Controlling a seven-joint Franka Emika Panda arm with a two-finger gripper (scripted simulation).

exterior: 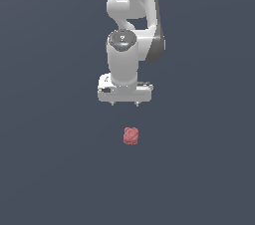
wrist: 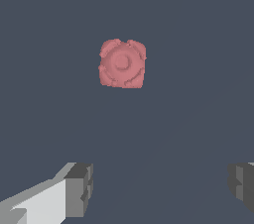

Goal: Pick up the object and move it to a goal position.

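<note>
Your end effector (exterior: 124, 103) hangs at the end of the white arm (exterior: 130, 25), fingers pointing down and spread wide with nothing between them. In the wrist view you see the two dark finger pads (wrist: 79, 188) far apart, one at each side of the frame. The pinkish-red lumpy object (exterior: 131, 136) lies on the dark grey tabletop (exterior: 50, 169), nearer the camera than the end effector in the exterior view and slightly toward that view's right. You can see clear space between object and fingertips; they are not touching.
</note>
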